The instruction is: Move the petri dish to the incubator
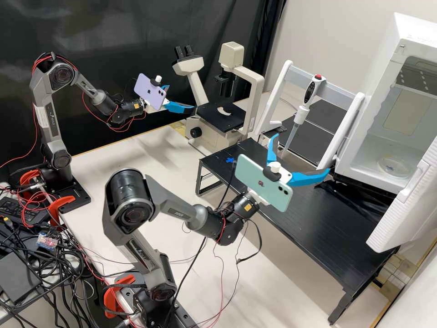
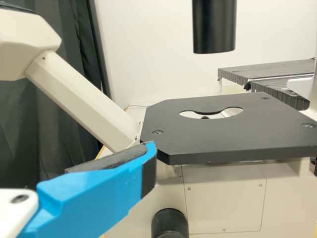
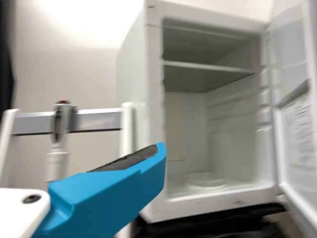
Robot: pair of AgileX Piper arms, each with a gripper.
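When looking into the open white incubator [image 1: 392,64], can see the clear petri dish [image 1: 394,166] lying flat on its floor, near the front, with a small blue patch showing on or through it. Can find it there again in the right wrist view, well under the shelf. Can make out the incubator door [image 1: 405,205] swung wide toward the near side.

Can see the right claw [image 1: 302,152] standing over the black tabletop [image 1: 346,232], apart from the incubator, with both blue fingers spread wide and with nothing between them. Just behind the pale green phone [image 1: 262,182], can trace them pointing away from the arm.

Can see the left claw [image 1: 181,97] beside the microscope [image 1: 221,118], also open and holding nothing, one finger partly hidden behind the purple phone [image 1: 151,91]. Can see the other close to a corner of the black stage; cannot tell touching from a narrow gap.

Between the microscope and the incubator, can see a pipette [image 1: 302,114] hanging upright on a white stand [image 1: 277,86]. Toward the microscope, can spot a blue cross-shaped mark [image 1: 230,160] on the black tabletop.
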